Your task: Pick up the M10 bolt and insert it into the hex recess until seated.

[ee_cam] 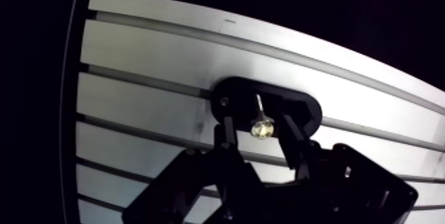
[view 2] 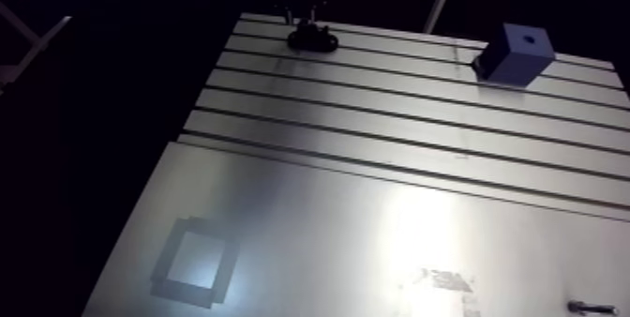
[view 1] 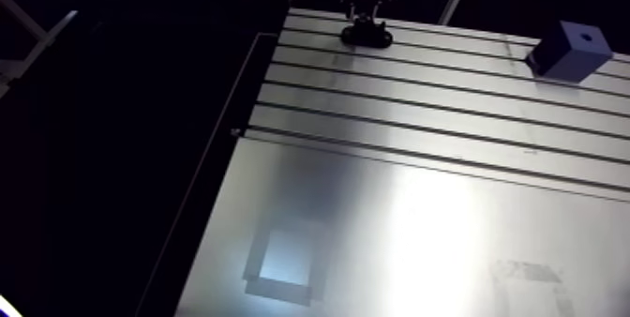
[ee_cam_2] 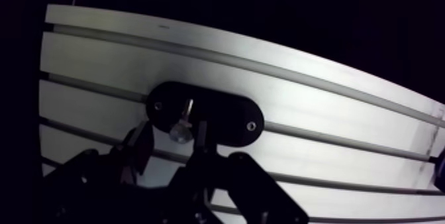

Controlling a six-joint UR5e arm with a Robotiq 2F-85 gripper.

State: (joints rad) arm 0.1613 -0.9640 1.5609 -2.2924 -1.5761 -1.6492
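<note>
In the wrist view my gripper [ee_cam: 259, 132] is open around the M10 bolt [ee_cam: 262, 127], whose shiny end faces the camera between the two dark fingers [ee_cam: 227, 137]. The bolt's thin shank points down onto the black oval plate [ee_cam: 301, 111], which holds the recess and is screwed across a table slot. The recess itself is hidden under the bolt. In the arm view the gripper [view 1: 364, 11] hangs right over that plate [view 1: 365, 35] at the table's far edge.
A blue block [view 1: 570, 51] with a hole in its top stands at the far right of the slotted table [view 1: 422, 105]. A second small bolt [view 2: 592, 308] lies near the front right corner. The table's left edge [view 1: 225, 152] drops into darkness.
</note>
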